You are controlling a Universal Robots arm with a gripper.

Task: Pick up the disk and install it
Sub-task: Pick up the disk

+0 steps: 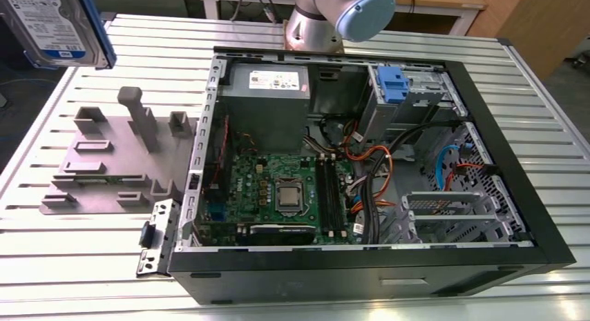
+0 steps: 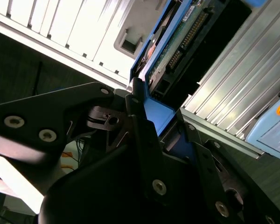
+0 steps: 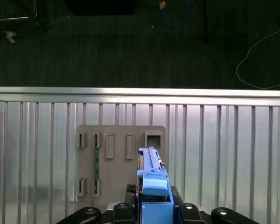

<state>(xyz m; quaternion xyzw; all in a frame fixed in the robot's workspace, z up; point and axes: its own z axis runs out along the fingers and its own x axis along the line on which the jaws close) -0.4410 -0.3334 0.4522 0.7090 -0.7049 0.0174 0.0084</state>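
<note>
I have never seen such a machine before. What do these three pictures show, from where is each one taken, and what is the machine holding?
This is one robot arm beside a metal table. The exterior view comes from a camera off the arm that looks down on the table. On the table are an open computer case and, on that view's left, a grey holder. Both wrist views come from cameras that ride on the arm. Its black fingers are shut on the disk, a hard drive in a blue bracket, held in the air above the holder. The exterior view shows the disk at its upper left.
</note>
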